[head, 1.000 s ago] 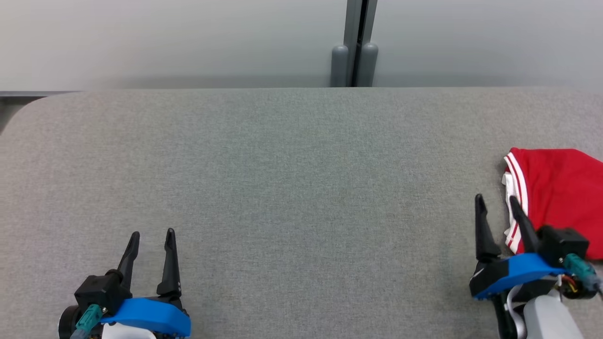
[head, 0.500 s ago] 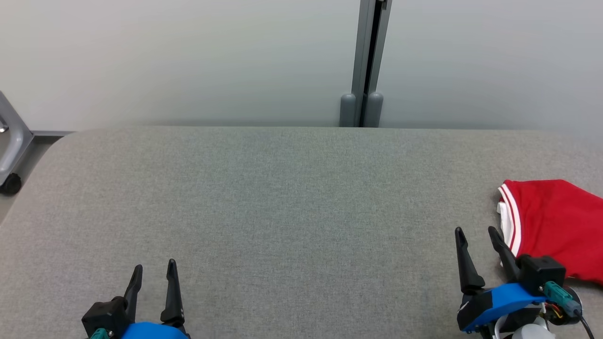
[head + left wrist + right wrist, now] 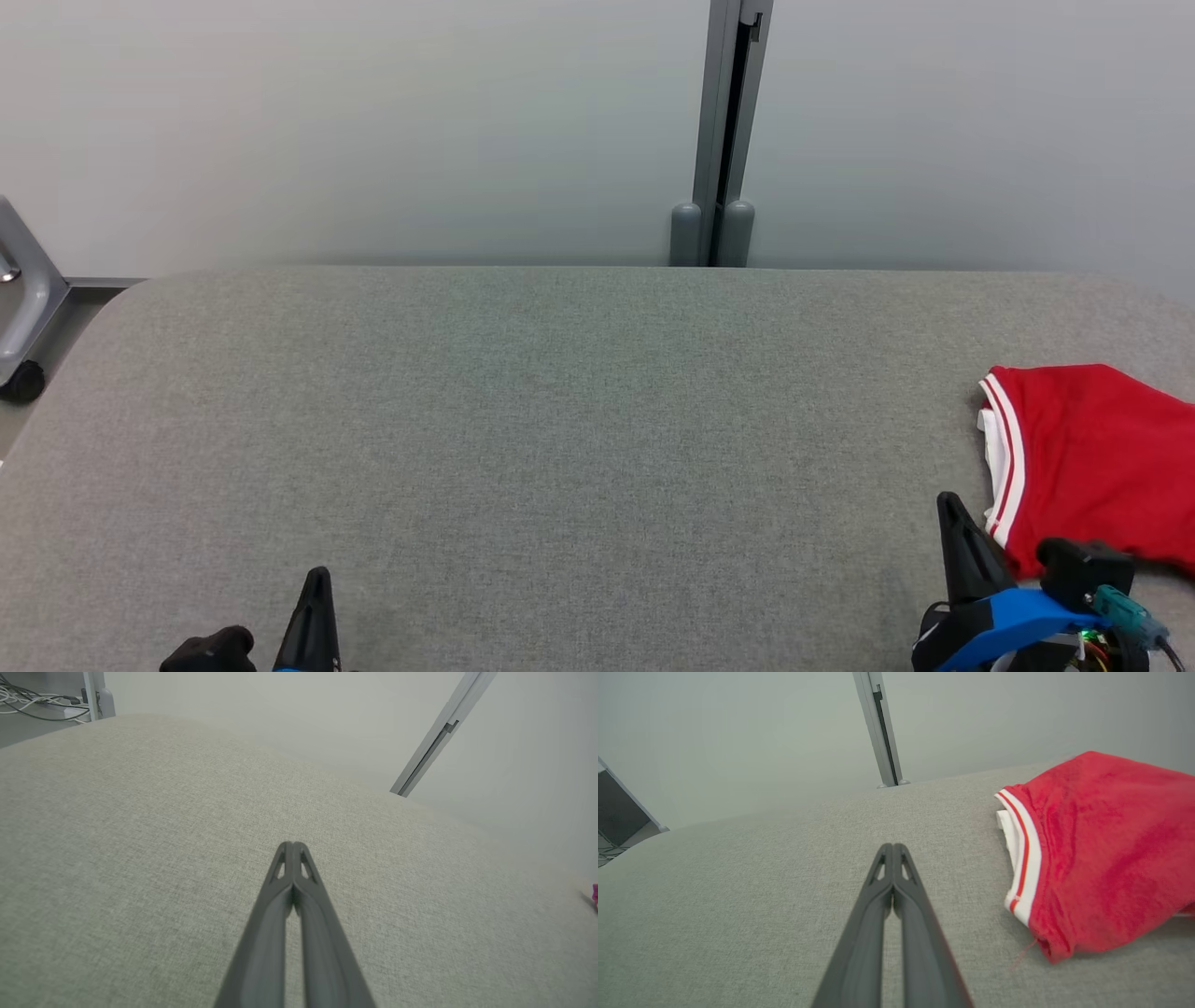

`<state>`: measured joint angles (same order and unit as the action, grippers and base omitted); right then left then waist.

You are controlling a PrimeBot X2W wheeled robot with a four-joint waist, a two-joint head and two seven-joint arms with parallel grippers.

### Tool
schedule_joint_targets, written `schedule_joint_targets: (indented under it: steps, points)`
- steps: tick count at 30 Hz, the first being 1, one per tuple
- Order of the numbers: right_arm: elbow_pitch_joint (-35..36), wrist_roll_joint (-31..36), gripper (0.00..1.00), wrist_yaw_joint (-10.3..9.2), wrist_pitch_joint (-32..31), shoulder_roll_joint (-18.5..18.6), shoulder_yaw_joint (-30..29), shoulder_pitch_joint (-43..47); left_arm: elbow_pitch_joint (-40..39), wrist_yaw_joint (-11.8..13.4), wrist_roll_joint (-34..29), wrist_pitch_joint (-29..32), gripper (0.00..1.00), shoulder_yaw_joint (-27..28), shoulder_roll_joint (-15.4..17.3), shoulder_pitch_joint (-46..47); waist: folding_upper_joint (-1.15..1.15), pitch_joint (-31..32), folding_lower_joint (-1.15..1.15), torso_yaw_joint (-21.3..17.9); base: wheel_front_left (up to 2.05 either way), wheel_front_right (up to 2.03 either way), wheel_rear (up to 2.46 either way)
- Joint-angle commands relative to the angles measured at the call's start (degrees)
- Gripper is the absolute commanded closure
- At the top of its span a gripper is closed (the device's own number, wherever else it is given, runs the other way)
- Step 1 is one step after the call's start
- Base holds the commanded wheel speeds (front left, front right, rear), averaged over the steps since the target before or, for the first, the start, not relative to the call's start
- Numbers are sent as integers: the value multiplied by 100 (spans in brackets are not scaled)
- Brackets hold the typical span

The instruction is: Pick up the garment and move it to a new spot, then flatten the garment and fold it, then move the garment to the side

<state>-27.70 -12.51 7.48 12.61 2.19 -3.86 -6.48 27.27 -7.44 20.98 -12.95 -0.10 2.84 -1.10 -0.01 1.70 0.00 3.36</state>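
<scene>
The garment (image 3: 1092, 462) is red with a white and red striped trim, lying folded at the right edge of the grey table (image 3: 560, 448). In the right wrist view the garment (image 3: 1106, 849) lies just right of my right gripper (image 3: 893, 848), whose fingers are pressed together with nothing between them. That right gripper (image 3: 952, 509) shows at the head view's lower right, a little left of the garment. My left gripper (image 3: 292, 847) is shut and empty above bare table; its tip (image 3: 317, 577) shows at the lower left of the head view.
A grey wall with a vertical metal post (image 3: 724, 131) rises behind the table's far edge. A wheeled metal frame (image 3: 19, 317) stands off the table's left corner. Cables (image 3: 32, 700) lie on the floor beyond it.
Both grippers have shut. The head camera has tilted up, so the table and garment sit lower in the picture, and both grippers have dropped toward the bottom edge.
</scene>
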Motion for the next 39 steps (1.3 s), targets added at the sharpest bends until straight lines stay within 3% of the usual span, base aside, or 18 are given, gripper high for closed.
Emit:
schedule_joint_targets:
  steps: [1, 39]
  points:
    - [131, -246, 100, 0, -53, 26, -24, -115, -137, 0, 215, 46, 100, 61, 5, 153, 0, -2, 0, -4, 0, 0, 0]
    - [748, -3760, 100, 1, -863, 55, -101, -18, -709, -3, 3352, 895, 100, 325, 5, 436, 0, -62, 0, -110, 0, 0, 0]
